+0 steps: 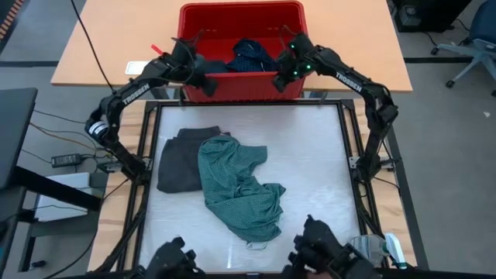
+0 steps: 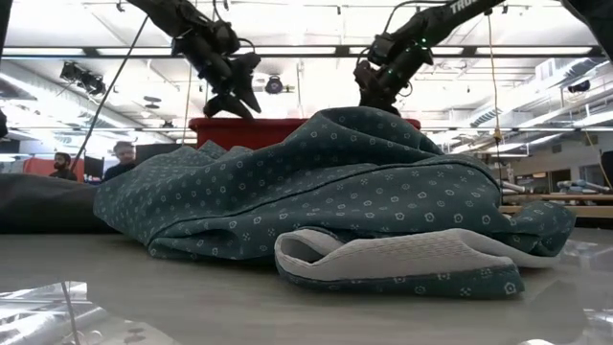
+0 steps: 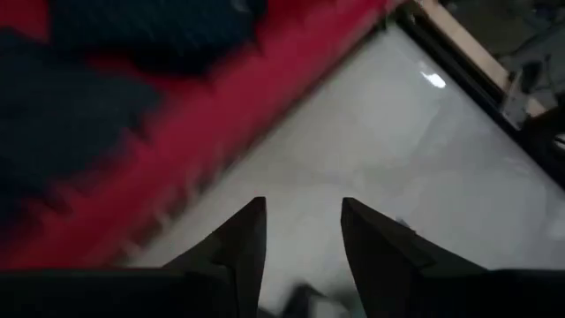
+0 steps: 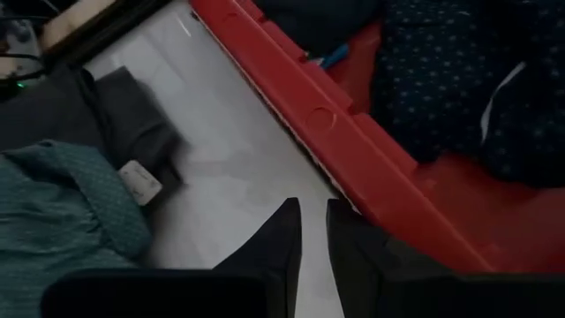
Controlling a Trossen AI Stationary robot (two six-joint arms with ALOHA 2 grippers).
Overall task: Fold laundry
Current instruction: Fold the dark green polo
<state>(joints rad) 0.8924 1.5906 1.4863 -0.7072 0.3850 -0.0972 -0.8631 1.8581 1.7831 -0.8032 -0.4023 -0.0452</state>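
Laundry is being shown in two places: a teal-green, finely dotted collared shirt (image 1: pixel 238 188) is lying crumpled near the middle of the pale table (image 1: pixel 310 155), its edge overlapping a charcoal grey folded garment (image 1: pixel 180 159) lying on the side nearer the left arm, while a navy dotted piece (image 1: pixel 254 54) and a plain dark piece (image 1: pixel 217 67) are lying inside the red plastic basket (image 1: pixel 242 17) standing at the far edge of the table. In the low view the shirt is being seen as a rumpled mound with its pale inner collar band turned outward at the front. The left tool (image 1: pixel 208 80) is being held above the basket's front wall near its left corner, its two dark fingers (image 3: pixel 243 243) spread apart with nothing between them. The right tool (image 1: pixel 282 79) is being held above the same front wall near the right corner, its fingers (image 4: pixel 278 238) drawn close with only a thin gap, and nothing is being gripped. Two people are being seen far off in the room behind.
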